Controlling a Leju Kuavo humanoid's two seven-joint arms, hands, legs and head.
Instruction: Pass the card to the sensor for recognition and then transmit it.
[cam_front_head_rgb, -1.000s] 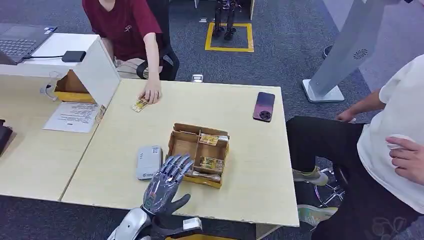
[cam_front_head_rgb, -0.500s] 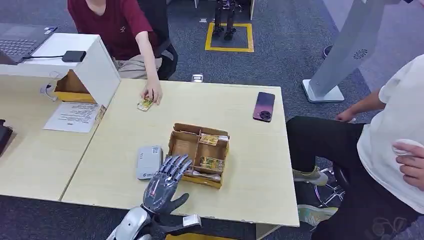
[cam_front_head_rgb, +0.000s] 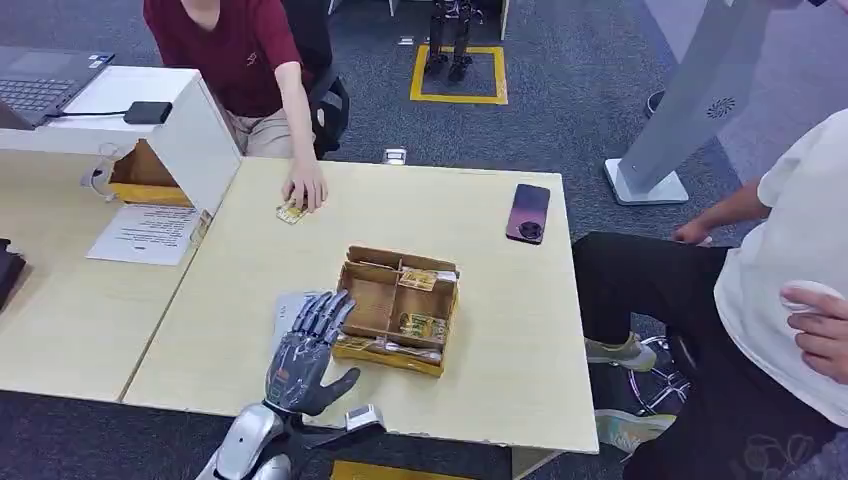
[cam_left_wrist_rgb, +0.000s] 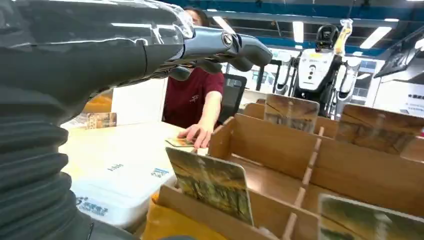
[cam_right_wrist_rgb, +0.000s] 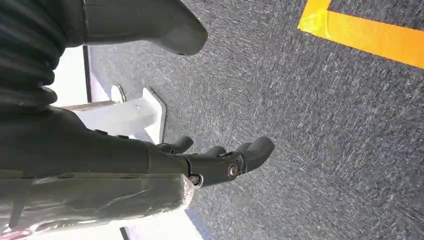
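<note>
Brown cardboard forms the divided box (cam_front_head_rgb: 398, 308) at the middle of the pale wooden table (cam_front_head_rgb: 480, 380), its compartments holding several picture cards that stand or lean against the partitions. One card (cam_front_head_rgb: 418, 280) rests in the far compartment, another (cam_front_head_rgb: 422, 326) in the near right one, and a third (cam_left_wrist_rgb: 212, 183) stands upright against the box's near wall in the left wrist view. The robot's left hand (cam_front_head_rgb: 302, 352) hangs at about eight o'clock from the box, fingers stretched out and spread apart, holding nothing, its fingertips over the white card sensor (cam_front_head_rgb: 284, 312) that lies flat on the table just beside the box's left wall. The right hand (cam_right_wrist_rgb: 210, 160) hangs beside the robot above dark carpet, fingers loosely extended and apart, empty.

At about eleven o'clock from the box, near the table's far edge, a seated person in a dark red shirt (cam_front_head_rgb: 225, 45) presses a hand (cam_front_head_rgb: 304, 186) on another card (cam_front_head_rgb: 291, 211) lying flat on the tabletop. A dark phone (cam_front_head_rgb: 528, 212) lies at roughly two o'clock, well apart from the box. A second person in a white shirt (cam_front_head_rgb: 785, 250) sits at three o'clock, off the table's right edge. On the adjoining desk at ten o'clock lie a printed sheet (cam_front_head_rgb: 147, 234) and a laptop (cam_front_head_rgb: 40, 85).
</note>
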